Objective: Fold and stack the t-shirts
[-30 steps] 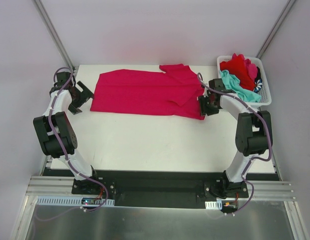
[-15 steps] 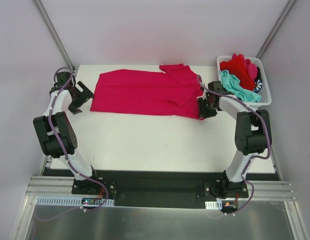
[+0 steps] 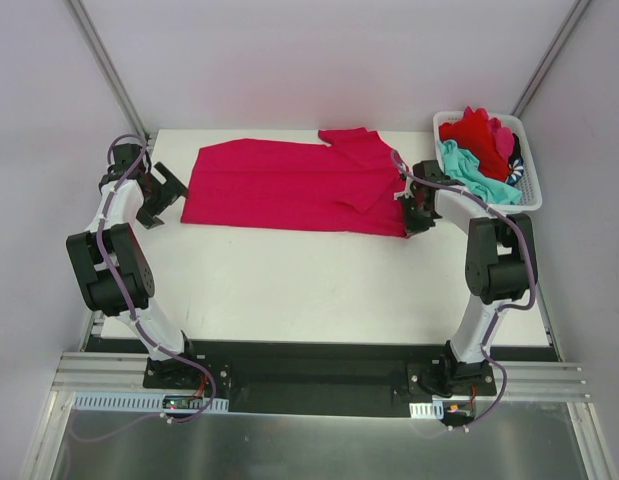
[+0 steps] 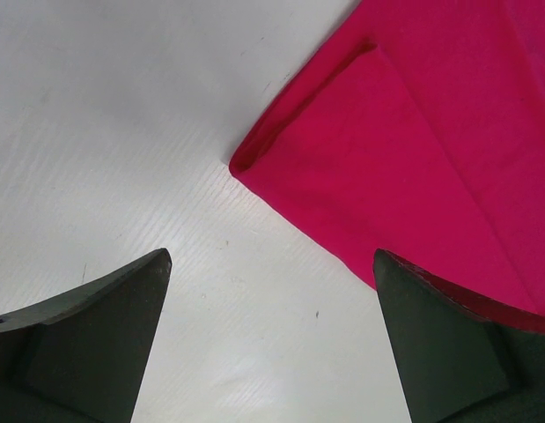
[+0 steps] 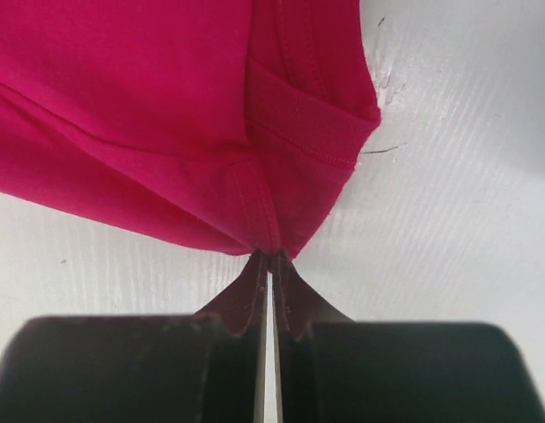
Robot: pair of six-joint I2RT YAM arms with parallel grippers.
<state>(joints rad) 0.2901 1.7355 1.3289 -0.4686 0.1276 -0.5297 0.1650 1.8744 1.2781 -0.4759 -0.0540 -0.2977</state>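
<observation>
A: Step in hand?
B: A fold of the pink shirt (image 3: 289, 187) looks to be under way. Its near corners are being taken, one side done.

A: Nearest first. Grip on the right?
B: The right pincer (image 5: 270, 256) is clamped tight on the shirt's near right corner. The hem is bunched into the tips, low over the bench (image 3: 309, 290).

A: And the left?
B: The left pincer (image 4: 270, 260) is spread wide and nothing is held. The near left corner is seen just ahead of the jaws. Whether cloth is touched by one finger cannot be told.

A: Where is the shirt placed?
B: It is spread flat across the far half of the bench, between the two pincers. A sleeve (image 3: 361, 150) is folded over the body at the right end.

A: Farther back?
B: A basket (image 3: 534, 203) is set at the far right corner. A red shirt (image 3: 476, 130) and a teal shirt (image 3: 469, 172) are heaped in it, unfolded. Nothing is stacked yet, so the task is judged barely begun.

A: What is called for next?
B: The left pincer should be pushed onto the near left corner and closed on it. Then both corners would likely be raised together, kept level, and carried over toward the far edge. A thin pinch on the right could be lost if it is pulled hard.
</observation>
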